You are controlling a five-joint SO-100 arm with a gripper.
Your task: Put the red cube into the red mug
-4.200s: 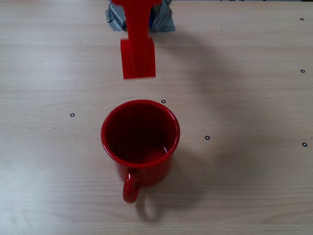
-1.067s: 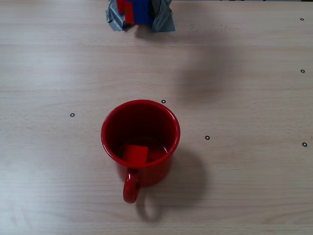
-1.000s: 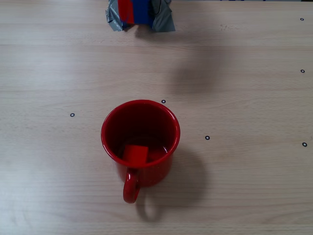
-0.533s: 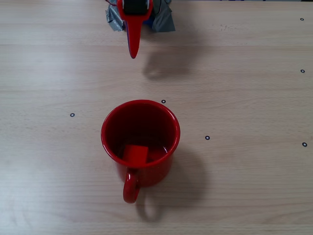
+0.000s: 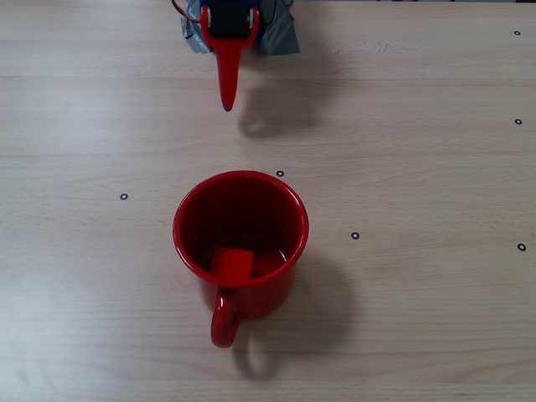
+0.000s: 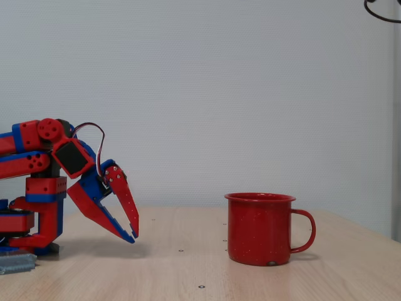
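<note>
The red mug stands upright in the middle of the table, its handle toward the near edge in the overhead fixed view. In the side fixed view the red mug has its handle on the right. The red cube lies inside the mug, on its bottom against the handle-side wall; the side view hides it. My gripper hangs apart from the mug, near the arm's base. From the side, the gripper points down with its tips together just above the table, holding nothing.
The arm's base sits at the table's far edge, held by grey tape. Small black ring marks dot the wooden tabletop. A white wall stands behind in the side view.
The gripper has come into the overhead view from the top edge and its tip has moved a little further toward the mug. Mug and cube have not moved.
</note>
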